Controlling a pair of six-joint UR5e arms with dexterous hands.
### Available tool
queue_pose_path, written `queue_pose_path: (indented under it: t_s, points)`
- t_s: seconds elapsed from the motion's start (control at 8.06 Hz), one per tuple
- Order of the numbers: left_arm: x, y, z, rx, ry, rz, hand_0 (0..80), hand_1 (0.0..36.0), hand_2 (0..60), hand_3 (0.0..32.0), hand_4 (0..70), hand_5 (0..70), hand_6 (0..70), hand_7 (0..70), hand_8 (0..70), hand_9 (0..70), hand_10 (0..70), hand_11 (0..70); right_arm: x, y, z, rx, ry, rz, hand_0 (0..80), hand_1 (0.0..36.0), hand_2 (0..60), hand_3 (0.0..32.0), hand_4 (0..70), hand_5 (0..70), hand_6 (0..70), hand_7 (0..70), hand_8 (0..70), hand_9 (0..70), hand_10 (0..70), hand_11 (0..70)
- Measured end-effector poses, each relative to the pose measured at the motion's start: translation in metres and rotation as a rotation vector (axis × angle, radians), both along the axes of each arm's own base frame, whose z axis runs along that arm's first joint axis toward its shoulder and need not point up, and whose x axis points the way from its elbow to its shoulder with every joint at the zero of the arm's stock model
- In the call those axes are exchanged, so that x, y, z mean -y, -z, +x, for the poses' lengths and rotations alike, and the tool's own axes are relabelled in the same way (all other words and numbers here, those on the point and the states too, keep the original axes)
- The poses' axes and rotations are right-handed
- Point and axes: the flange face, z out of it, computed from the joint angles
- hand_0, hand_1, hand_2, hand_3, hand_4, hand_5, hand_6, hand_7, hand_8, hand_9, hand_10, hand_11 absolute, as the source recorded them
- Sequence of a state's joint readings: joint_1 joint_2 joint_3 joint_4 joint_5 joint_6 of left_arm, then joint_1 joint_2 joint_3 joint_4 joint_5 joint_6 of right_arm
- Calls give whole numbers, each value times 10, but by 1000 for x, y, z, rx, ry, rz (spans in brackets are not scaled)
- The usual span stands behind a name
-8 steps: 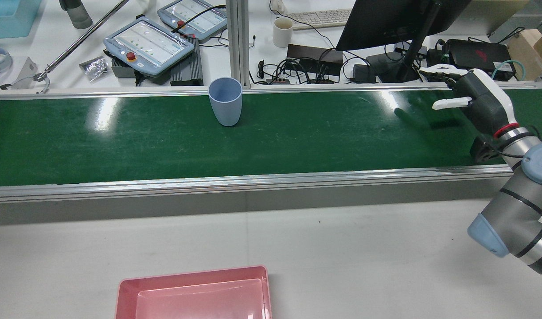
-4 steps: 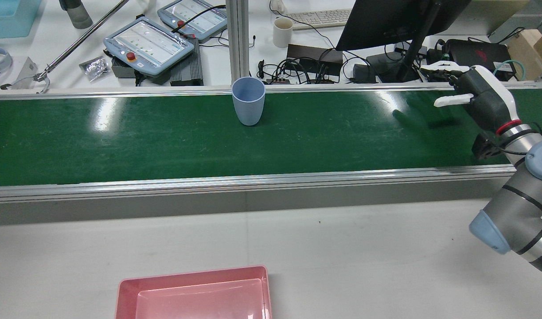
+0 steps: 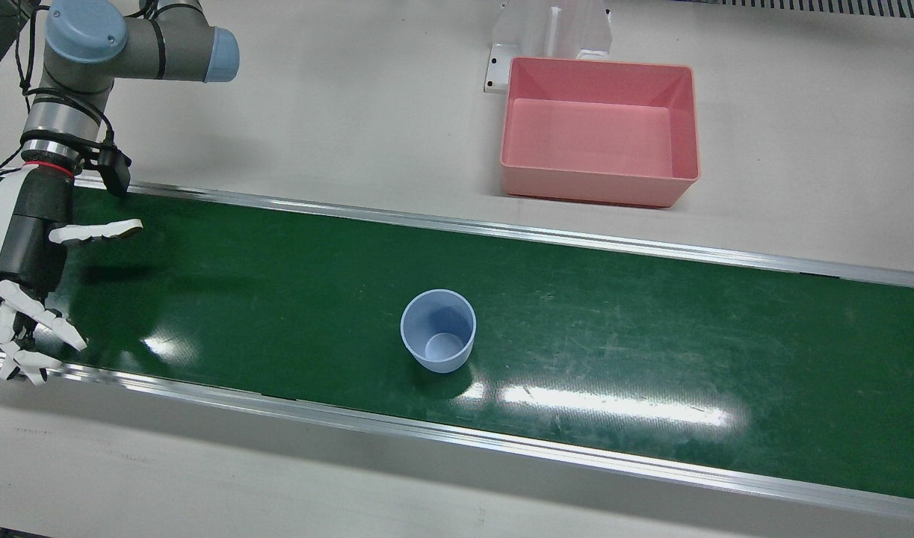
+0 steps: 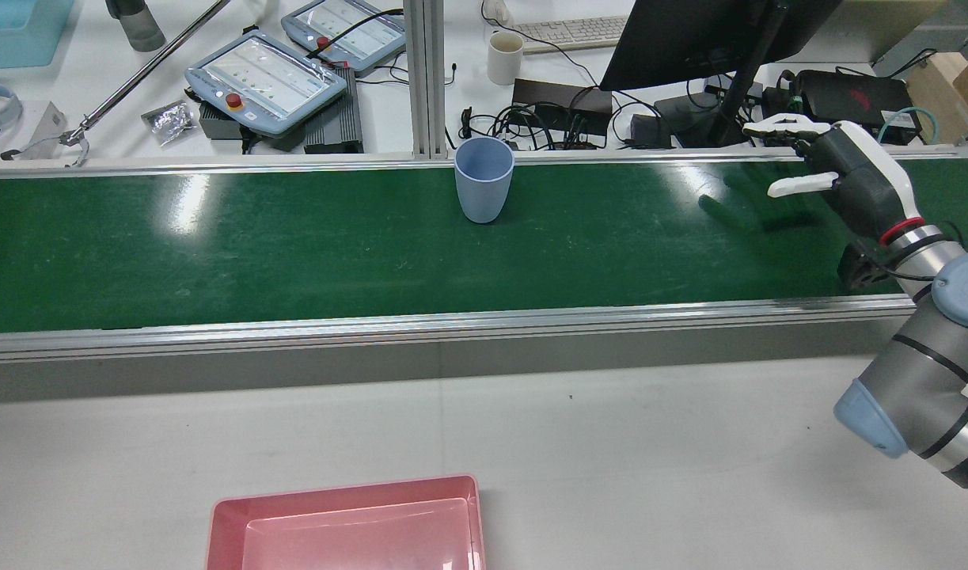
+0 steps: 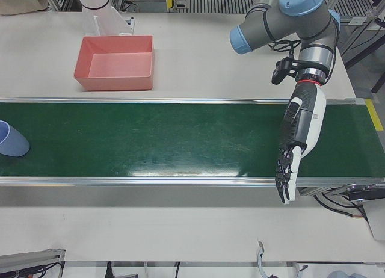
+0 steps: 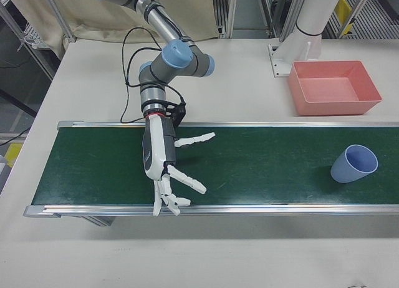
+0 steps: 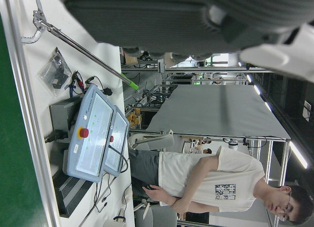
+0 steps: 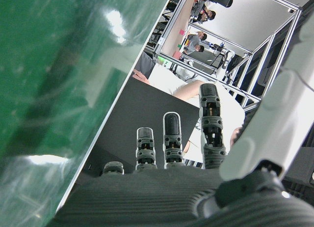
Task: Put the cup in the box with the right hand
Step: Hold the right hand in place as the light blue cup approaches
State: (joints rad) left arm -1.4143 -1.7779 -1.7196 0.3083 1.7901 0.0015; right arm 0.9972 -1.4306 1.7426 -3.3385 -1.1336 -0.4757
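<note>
A light blue cup (image 4: 484,180) stands upright and empty on the green conveyor belt (image 4: 214,253), near its far rail. It also shows in the front view (image 3: 438,332), the right-front view (image 6: 353,164) and at the left edge of the left-front view (image 5: 11,139). My right hand (image 4: 844,174) is open with fingers spread above the belt's right end, far from the cup; it also shows in the front view (image 3: 27,261) and the right-front view (image 6: 163,163). The pink box (image 4: 341,491) sits empty on the white table. My left hand (image 5: 299,136) is open, stretched flat over the belt.
Aluminium rails (image 4: 452,321) edge the belt. Beyond the far rail are teach pendants (image 4: 266,75), a white mug (image 4: 505,57), cables and a monitor (image 4: 705,39). A white bracket (image 3: 550,33) stands behind the box (image 3: 598,187).
The cup has travelled to the right along the belt in the rear view, toward my right hand. The right hand has shifted only slightly and stays open.
</note>
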Motion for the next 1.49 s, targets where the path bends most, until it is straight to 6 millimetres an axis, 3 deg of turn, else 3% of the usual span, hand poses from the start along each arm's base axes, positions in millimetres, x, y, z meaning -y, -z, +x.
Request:
queue_pose_path:
  t_s: [1.49]
  points:
    - [0,1,0,0,0,1,0,0,0,0,0,0,0,0,0,0,0,0,-1,1,-11,-20,17,6,465,44,14,78,308,27,72,418,85,189,0,4]
